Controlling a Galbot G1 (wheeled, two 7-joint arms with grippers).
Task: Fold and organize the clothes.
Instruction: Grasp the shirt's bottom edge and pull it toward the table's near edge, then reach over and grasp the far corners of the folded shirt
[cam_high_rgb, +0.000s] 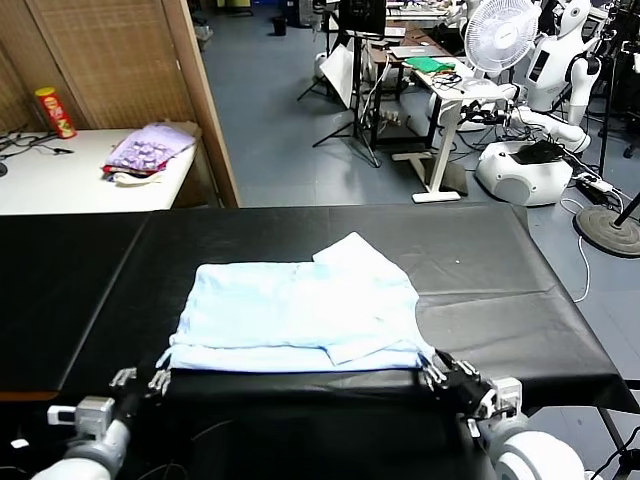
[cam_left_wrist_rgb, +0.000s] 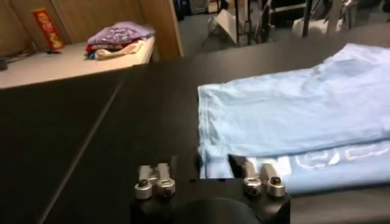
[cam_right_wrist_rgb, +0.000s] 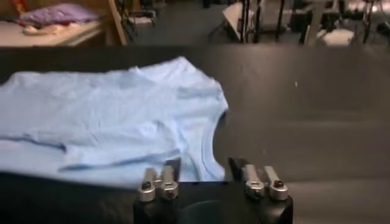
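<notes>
1. Metal-tipped fingers of the left gripper (cam_high_rgb: 143, 379) stand apart at the near left corner of the T-shirt (cam_high_rgb: 300, 315), holding nothing; the wrist view shows one finger (cam_left_wrist_rgb: 259, 181) just over the hem.
2. The right gripper (cam_high_rgb: 437, 375) is likewise spread and empty at the near right corner, its fingers (cam_right_wrist_rgb: 157, 184) straddling the neckline edge.
3. The pale blue T-shirt lies folded flat near the front edge of the black table (cam_high_rgb: 480, 270), one sleeve corner jutting toward the far side.
4. No containers on the black table. On the white side table (cam_high_rgb: 60, 180) rest a purple cloth pile (cam_high_rgb: 150, 150) and a red can (cam_high_rgb: 55, 112), well apart from the T-shirt.
</notes>
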